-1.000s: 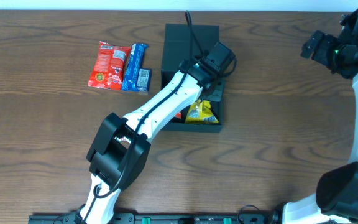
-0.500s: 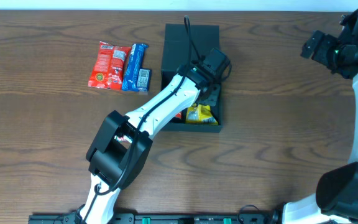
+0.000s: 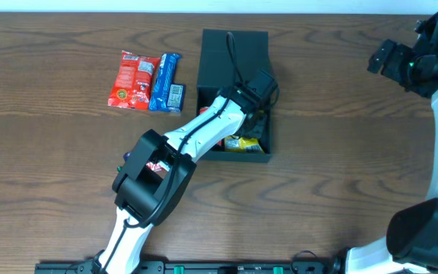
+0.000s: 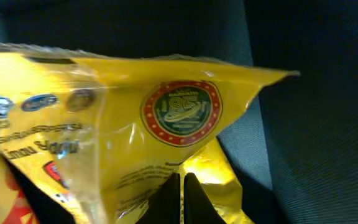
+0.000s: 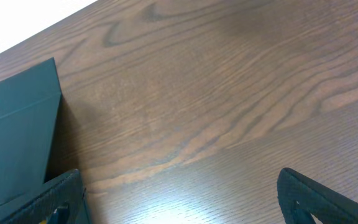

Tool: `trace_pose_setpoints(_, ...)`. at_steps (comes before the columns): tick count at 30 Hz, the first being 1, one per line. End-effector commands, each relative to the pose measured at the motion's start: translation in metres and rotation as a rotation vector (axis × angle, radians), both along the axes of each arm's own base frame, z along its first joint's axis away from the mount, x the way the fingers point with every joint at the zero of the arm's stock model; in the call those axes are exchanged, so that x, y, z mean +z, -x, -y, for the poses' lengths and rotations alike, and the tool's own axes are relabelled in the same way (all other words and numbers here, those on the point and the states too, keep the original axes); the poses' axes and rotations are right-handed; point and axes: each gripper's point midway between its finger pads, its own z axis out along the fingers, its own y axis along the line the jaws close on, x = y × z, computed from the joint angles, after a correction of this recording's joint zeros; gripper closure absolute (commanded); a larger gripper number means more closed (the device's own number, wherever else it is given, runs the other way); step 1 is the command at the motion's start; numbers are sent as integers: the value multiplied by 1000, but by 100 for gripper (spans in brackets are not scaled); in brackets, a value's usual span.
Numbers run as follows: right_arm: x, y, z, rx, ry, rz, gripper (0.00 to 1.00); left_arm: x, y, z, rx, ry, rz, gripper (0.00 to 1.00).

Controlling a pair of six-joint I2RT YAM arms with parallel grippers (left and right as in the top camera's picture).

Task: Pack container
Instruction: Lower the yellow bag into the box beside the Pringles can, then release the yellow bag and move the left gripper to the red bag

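Overhead: left pincer [image 3: 258, 114] hides much of yellow packet [image 3: 243, 143] inside container [image 3: 234, 53].

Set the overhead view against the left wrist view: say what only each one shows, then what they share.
Only overhead: the red snack packet and blue snack bar lying side by side on the brown wooden table, left of the matte black square container.
Only left wrist: the round red-and-green emblem printed on the yellow foil snack packet, and the left gripper closed at the packet's lower edge.
Both: that yellow packet lying inside the container.
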Motion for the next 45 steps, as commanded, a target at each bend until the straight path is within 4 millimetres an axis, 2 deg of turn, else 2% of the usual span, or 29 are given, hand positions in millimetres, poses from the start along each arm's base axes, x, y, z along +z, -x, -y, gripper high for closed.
trace_pose_setpoints(1,9,2,4,1,18,18,1,-11,4,-5,-14,-21,-22,94)
trace_pose_setpoints(4,9,2,4,1,18,19,1,-1,-2,-1,-29,-5,3,94)
trace_pose_setpoints(9,9,2,4,1,19,19,1,39,-20,12,-68,34,95,94)
trace_pose_setpoints(14,9,2,4,1,19,19,1,85,-40,3,-45,-9,227,94)
trace_pose_setpoints(18,9,2,4,1,19,18,1,124,-59,-24,34,-91,364,94)
trace_pose_setpoints(22,9,2,4,1,18,18,1,154,-83,-75,154,-157,448,95)
trace_pose_setpoints(26,8,3,4,1,18,15,1,147,-103,-150,290,-203,373,94)
trace_pose_setpoints(30,7,4,3,1,15,8,1,140,-121,-225,404,-161,299,94)
trace_pose_setpoints(31,7,4,3,1,15,7,1,139,-125,-239,413,-147,293,90)
trace_pose_setpoints(32,7,4,3,1,15,7,1,138,-129,-252,422,-138,290,83)
trace_pose_setpoints(33,7,4,3,1,15,8,1,137,-132,-263,430,-130,289,67)
trace_pose_setpoints(34,7,4,3,1,15,8,1,135,-136,-275,430,-112,285,39)
trace_pose_setpoints(35,7,4,3,1,15,8,1,132,-139,-282,418,-92,277,12)
trace_pose_setpoints(36,7,4,3,1,15,7,1,128,-140,-288,405,-80,268,7)
trace_pose_setpoints(38,7,5,3,1,14,6,1,115,-142,-306,424,-76,240,2)
trace_pose_setpoints(40,7,5,1,6,7,4,1,99,-146,-320,441,-86,217,5)
trace_pose_setpoints(42,7,5,-1,14,-5,5,1,84,-151,-326,426,-97,207,5)
trace_pose_setpoints(45,6,6,-3,18,-13,0,1,66,-157,-325,373,-107,197,5)
